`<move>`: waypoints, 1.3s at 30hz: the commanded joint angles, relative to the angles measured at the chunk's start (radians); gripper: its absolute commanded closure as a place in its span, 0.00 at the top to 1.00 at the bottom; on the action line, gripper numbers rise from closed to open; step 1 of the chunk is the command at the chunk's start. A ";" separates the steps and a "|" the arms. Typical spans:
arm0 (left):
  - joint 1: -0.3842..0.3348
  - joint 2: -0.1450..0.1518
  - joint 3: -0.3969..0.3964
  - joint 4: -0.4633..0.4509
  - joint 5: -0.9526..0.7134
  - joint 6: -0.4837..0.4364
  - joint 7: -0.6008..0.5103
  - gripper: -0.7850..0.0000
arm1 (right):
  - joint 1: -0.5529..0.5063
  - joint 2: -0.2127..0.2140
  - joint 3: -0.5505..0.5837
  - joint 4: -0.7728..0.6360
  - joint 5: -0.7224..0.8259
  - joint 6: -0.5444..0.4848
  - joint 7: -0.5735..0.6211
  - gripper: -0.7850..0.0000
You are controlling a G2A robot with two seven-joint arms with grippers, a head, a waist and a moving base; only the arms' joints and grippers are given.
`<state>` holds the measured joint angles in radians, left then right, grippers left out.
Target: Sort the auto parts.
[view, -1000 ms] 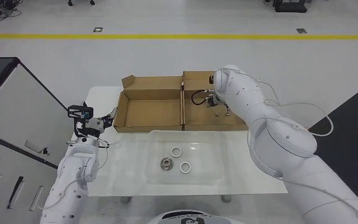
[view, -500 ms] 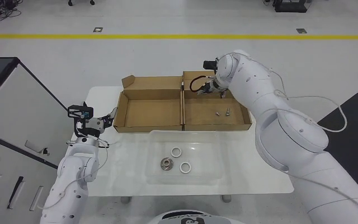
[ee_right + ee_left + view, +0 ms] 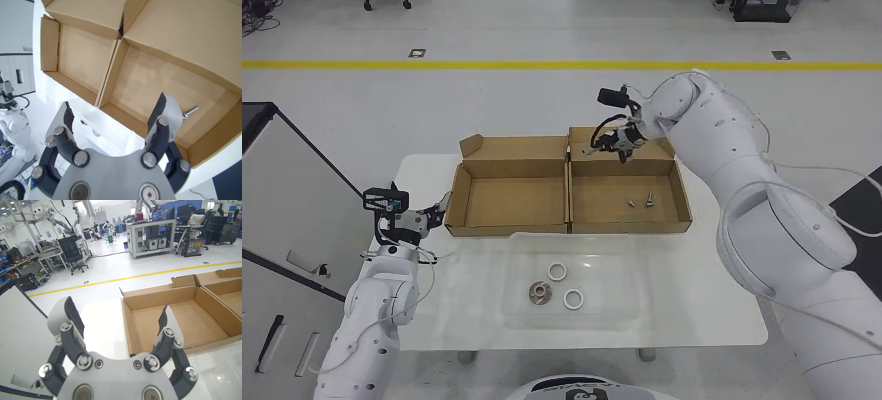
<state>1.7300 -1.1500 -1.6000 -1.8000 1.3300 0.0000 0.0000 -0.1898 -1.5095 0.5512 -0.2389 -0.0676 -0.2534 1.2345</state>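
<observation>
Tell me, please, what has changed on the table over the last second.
The right gripper lifted out of the right cardboard box toward its far edge, jaws open and empty, uncovering two bolts on its floor. The left gripper stayed beside the left box, jaws open; the three parts in the clear tray did not move.

**Right arm lifts clear of the box**
The right gripper (image 3: 602,148) has risen from low inside the right cardboard box (image 3: 597,205) to above its far left corner, uncovering two bolts (image 3: 649,197) on the box floor.
</observation>
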 commanded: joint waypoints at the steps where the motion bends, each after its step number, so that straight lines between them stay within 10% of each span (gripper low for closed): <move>1: 0.000 0.000 0.000 0.000 0.000 0.000 0.000 1.00 | -0.003 0.012 0.017 -0.015 0.021 -0.036 0.023 1.00; 13: 0.000 0.000 0.000 0.000 0.000 0.000 0.000 1.00 | -0.066 0.108 0.128 -0.189 0.129 -0.183 0.149 1.00; 39: 0.000 0.000 0.000 0.000 0.000 0.000 0.000 1.00 | -0.500 0.442 0.472 -0.949 0.367 -0.031 0.301 1.00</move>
<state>1.7300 -1.1500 -1.6000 -1.8000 1.3300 0.0000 0.0000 -0.6784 -1.0754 1.0171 -1.1740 0.2863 -0.2840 1.5363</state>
